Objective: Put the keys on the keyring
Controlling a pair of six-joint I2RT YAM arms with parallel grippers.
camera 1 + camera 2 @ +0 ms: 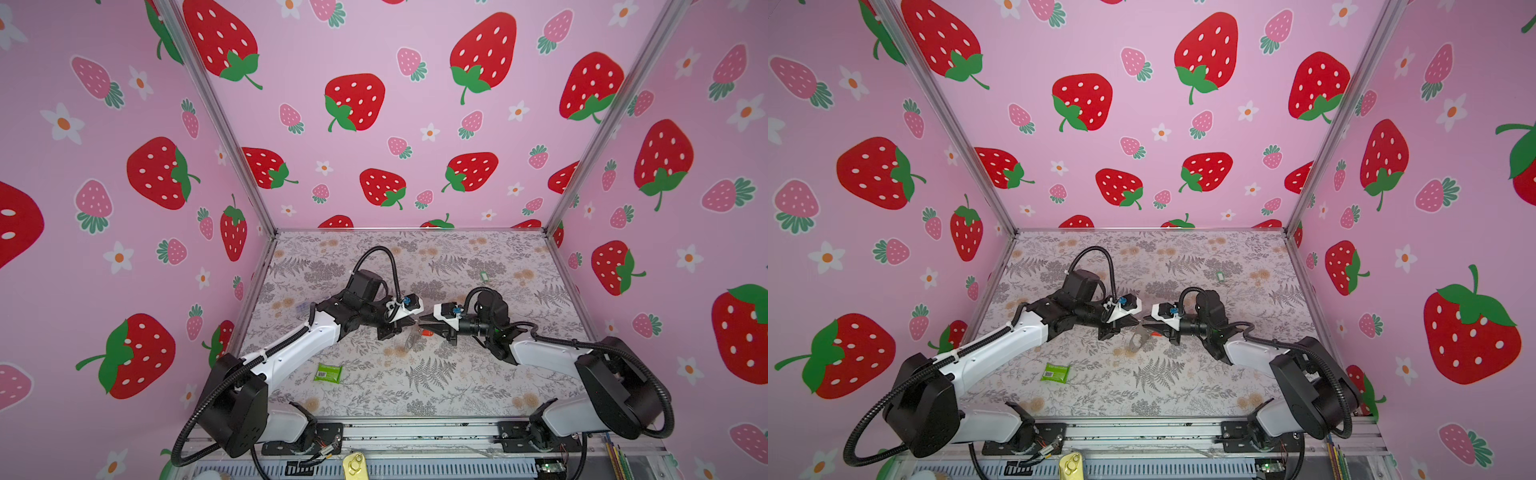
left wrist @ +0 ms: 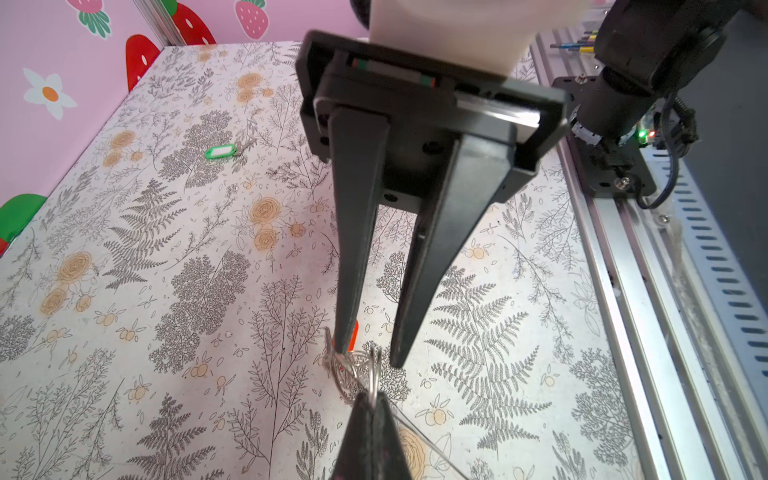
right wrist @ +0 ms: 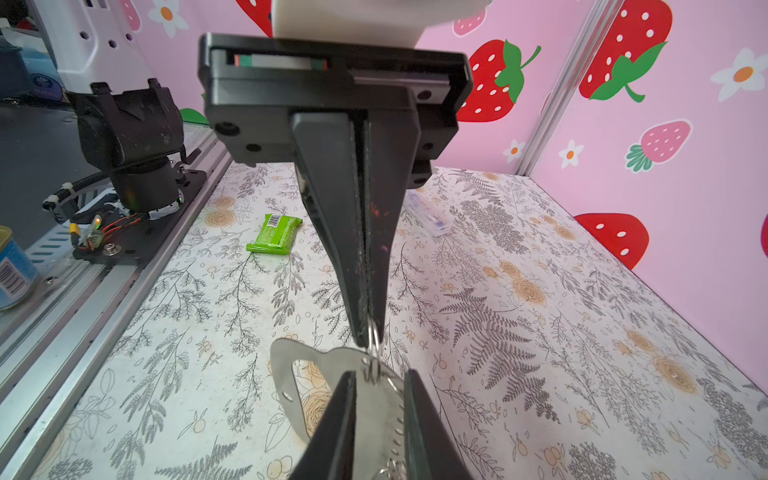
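Note:
The keyring (image 1: 411,338) (image 1: 1139,340) hangs just above the table's middle, between the two grippers. Its greyish-mauve strap (image 3: 286,374) dangles from a chain of silver rings (image 2: 353,370). My left gripper (image 2: 371,397) (image 1: 415,321) is shut on the top ring, seen edge-on in the right wrist view. My right gripper (image 3: 378,374) (image 1: 424,326) faces it with its fingers apart on either side of the strap. One of its fingertips (image 2: 344,351) touches the rings beside the red-orange key (image 2: 352,337) (image 1: 424,332). The green key (image 1: 483,275) (image 1: 1220,276) (image 2: 220,151) lies alone at the back right.
A green packet with a barcode label (image 1: 328,372) (image 3: 274,235) lies at the front left. A small clear plastic item (image 3: 428,212) (image 1: 302,307) rests near the left wall. An aluminium rail (image 1: 415,432) carrying both arm bases runs along the front edge. Walls close in three sides.

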